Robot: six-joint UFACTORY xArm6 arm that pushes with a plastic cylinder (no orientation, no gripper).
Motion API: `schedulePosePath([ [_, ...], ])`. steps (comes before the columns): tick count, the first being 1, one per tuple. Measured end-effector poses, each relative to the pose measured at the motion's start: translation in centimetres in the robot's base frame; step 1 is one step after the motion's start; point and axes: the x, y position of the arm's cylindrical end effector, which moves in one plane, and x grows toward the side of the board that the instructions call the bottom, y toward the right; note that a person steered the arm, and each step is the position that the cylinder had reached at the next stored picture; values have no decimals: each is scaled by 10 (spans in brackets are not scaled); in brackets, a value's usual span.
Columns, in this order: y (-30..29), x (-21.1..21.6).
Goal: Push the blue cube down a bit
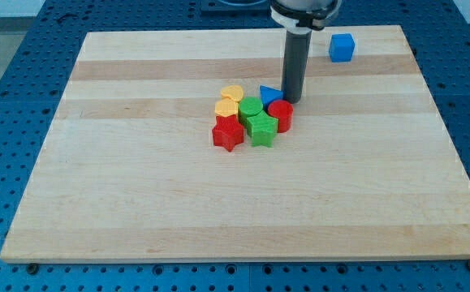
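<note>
The blue cube (342,47) sits near the view's top right of the wooden board (137,203), alone. My tip (291,99) is the lower end of a dark rod at the board's upper middle. It stands well to the lower left of the blue cube, right beside a blue triangular block (269,94) and just above a red cylinder (281,115).
A tight cluster lies left of and below my tip: a yellow heart-like block (231,96), an orange-yellow block (226,108), a green block (251,108), a green star (261,128) and a red star (228,133). Blue perforated table surrounds the board.
</note>
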Motion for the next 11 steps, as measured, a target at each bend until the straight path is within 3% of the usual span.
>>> schedulePosePath([
  [2,-1,11],
  [5,19,-128],
  [6,45,-166],
  [7,105,-178],
  [8,142,-171],
  [11,99,-96],
])
